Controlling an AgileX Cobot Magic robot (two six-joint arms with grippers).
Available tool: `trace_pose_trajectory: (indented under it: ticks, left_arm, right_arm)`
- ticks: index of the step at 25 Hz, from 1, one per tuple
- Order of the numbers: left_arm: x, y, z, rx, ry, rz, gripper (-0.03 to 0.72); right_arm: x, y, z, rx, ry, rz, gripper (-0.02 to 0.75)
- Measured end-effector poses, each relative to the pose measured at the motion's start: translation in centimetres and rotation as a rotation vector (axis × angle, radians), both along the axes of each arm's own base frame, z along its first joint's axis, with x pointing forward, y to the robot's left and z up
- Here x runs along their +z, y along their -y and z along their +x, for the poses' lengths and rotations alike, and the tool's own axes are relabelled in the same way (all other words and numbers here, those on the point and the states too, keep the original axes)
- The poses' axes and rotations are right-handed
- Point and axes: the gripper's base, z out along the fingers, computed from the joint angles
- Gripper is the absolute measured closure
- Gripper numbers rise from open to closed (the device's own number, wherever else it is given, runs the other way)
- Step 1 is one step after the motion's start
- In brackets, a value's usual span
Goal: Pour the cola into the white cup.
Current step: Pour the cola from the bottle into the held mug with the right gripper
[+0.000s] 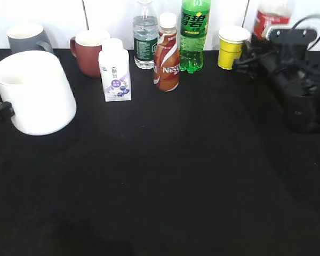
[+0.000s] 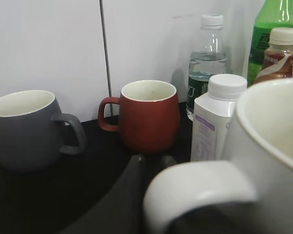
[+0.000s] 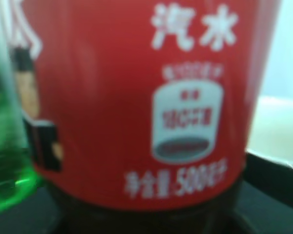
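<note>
The cola (image 1: pixel 271 18) is at about one o'clock, lifted off the counter (image 1: pixel 176 176), against the back wall, half hidden behind the right gripper (image 1: pixel 256 56). Its red label fills the right wrist view, so the gripper is hard up to it, and the jaws have closed on it.

It looks heavy with liquid, smooth and slightly squeezable; a hold on the body at or below the label seems safest.

The cup (image 1: pixel 37 93) sits at nine o'clock. The left gripper (image 2: pixel 132 195) is at its handle, closed on it.

I count four bottles, one carton (image 1: pixel 115 70), three mugs, one yellow cup (image 1: pixel 231 47).
</note>
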Motion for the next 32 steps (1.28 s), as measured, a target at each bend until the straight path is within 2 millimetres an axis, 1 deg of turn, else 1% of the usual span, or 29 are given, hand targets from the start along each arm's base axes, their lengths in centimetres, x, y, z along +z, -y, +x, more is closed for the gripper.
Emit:
trace_pose_trajectory:
  ticks: [3,5,6,9,10,11,13,16,19,26,32]
  left_arm:
    - [-0.1,0.5,-0.3,-0.063,0.0,0.034,0.629]
    - [-0.2,0.8,-0.4,-0.095,0.001,0.05,0.629]
    - [-0.2,1.2,-0.5,-0.114,0.001,0.05,0.629]
    - [-0.5,3.5,-1.1,-0.211,-0.019,0.067,0.629]
    - [-0.5,4.2,-1.3,-0.243,-0.019,0.069,0.629]
    - [-0.5,4.7,-1.5,-0.266,-0.019,0.069,0.629]
    - [-0.5,5.3,-1.8,-0.295,-0.018,0.07,0.629]
    - [-0.5,5.4,-1.8,-0.296,-0.018,0.07,0.629]
    - [-0.7,5.3,-1.8,-0.288,-0.044,0.087,0.629]
    - [-0.8,5.3,-1.8,-0.286,-0.049,0.091,0.629]
    - [-1.0,5.3,-1.8,-0.294,-0.06,0.106,0.629]
  right_arm:
    - [4.0,-1.4,-2.7,0.199,0.099,-0.086,0.351]
    - [5.7,-3.7,-4.2,0.3,0.097,-0.119,0.351]
    - [6.2,-5.5,-5.0,0.357,0.1,-0.125,0.352]
    - [6.1,-10.7,-7.8,0.525,0.108,-0.159,0.352]
    - [6.1,-11.8,-8.6,0.559,0.132,-0.205,0.352]
    - [6.0,-12.6,-9.1,0.582,0.158,-0.258,0.352]
    - [6.0,-12.9,-9.3,0.588,0.23,-0.406,0.352]
    - [5.6,-12.8,-9.3,0.556,0.339,-0.713,0.352]
    - [5.6,-12.8,-9.3,0.527,0.443,-0.918,0.352]
    - [5.6,-12.8,-9.3,0.477,0.582,-1.189,0.353]
    - [5.6,-12.7,-9.2,0.43,0.643,-1.335,0.353]
